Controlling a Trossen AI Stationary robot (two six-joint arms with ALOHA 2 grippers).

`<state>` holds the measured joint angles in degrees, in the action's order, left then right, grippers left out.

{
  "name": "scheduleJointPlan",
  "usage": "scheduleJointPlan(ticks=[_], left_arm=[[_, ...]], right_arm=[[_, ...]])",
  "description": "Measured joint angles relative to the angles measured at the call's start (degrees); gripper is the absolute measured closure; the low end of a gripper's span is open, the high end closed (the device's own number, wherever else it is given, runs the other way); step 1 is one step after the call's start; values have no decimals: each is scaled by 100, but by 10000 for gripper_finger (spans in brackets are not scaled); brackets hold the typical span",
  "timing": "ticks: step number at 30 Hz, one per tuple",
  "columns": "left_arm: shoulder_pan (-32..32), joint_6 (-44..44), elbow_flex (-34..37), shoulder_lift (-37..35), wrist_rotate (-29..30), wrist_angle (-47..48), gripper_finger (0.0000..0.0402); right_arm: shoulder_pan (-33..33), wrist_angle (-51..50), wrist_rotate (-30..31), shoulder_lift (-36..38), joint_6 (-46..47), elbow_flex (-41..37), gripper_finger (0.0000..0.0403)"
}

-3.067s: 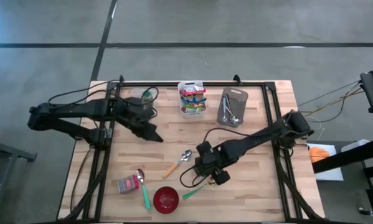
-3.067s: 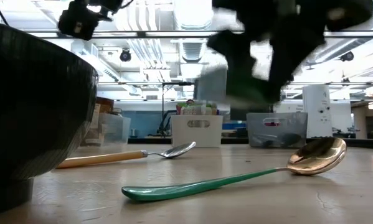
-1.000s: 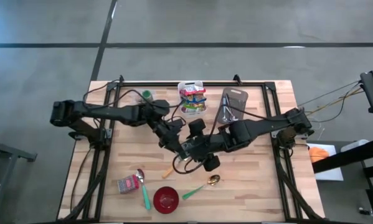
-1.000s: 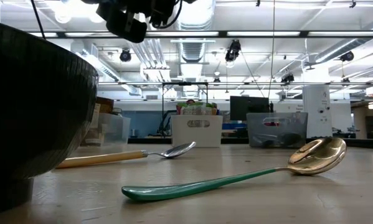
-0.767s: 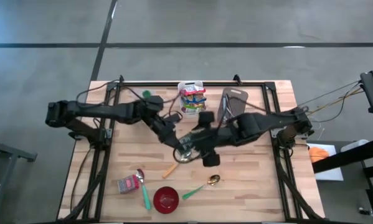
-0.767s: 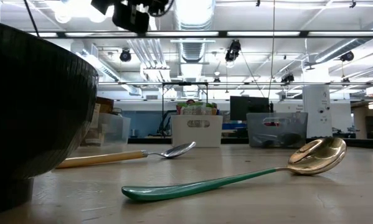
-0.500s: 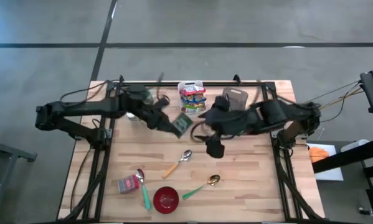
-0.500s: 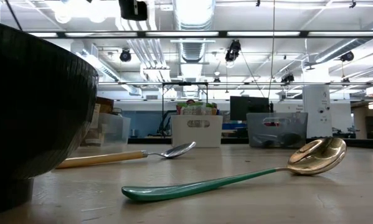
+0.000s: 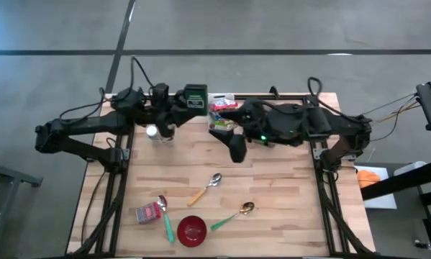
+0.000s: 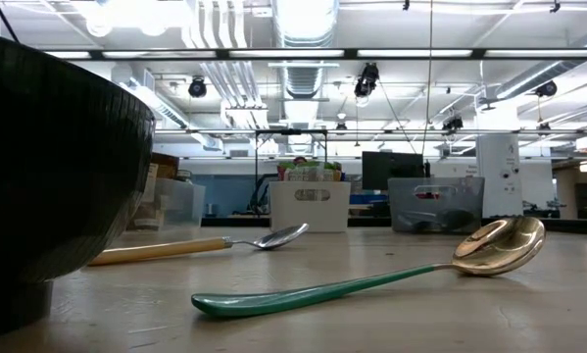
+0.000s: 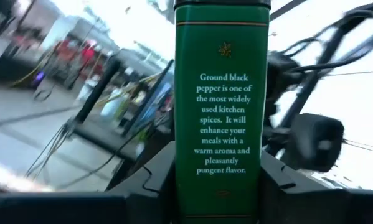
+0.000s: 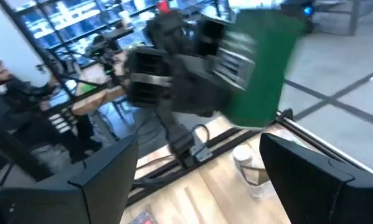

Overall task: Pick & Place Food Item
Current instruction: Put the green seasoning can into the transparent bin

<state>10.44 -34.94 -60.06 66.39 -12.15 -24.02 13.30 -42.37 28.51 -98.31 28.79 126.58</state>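
Your left gripper [image 9: 188, 103] is clamped on the green pepper tin [image 9: 195, 98] just beside the white snack bin [image 9: 222, 108], so keep it upright while the right gripper [image 9: 222, 124], jaws wide and empty, comes in to take it.

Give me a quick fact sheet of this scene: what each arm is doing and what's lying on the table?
Left arm: left gripper raised at the table's far edge, jaws shut on the green pepper tin
Right arm: right gripper beside it, jaws open, empty
Tin label: ground black pepper
Far bins: white snack bin
Near edge: red bowl, wooden-handled spoon, green-handled spoon, another green-handled spoon, small red packet
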Motion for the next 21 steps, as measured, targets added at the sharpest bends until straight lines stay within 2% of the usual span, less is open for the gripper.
scheduleJointPlan(ticks=[7, 11, 21], left_arm=[[-68, 101, -67, 57, -119, -211, 273], [-220, 261, -69, 65, -144, -250, 273], [-289, 301, -78, 64, -87, -434, 273]], right_arm=[[-277, 1035, -558, -93, -373, -30, 71], [-508, 1065, -596, -119, -439, -35, 71], [-796, 1305, -1218, -295, -370, -39, 71]])
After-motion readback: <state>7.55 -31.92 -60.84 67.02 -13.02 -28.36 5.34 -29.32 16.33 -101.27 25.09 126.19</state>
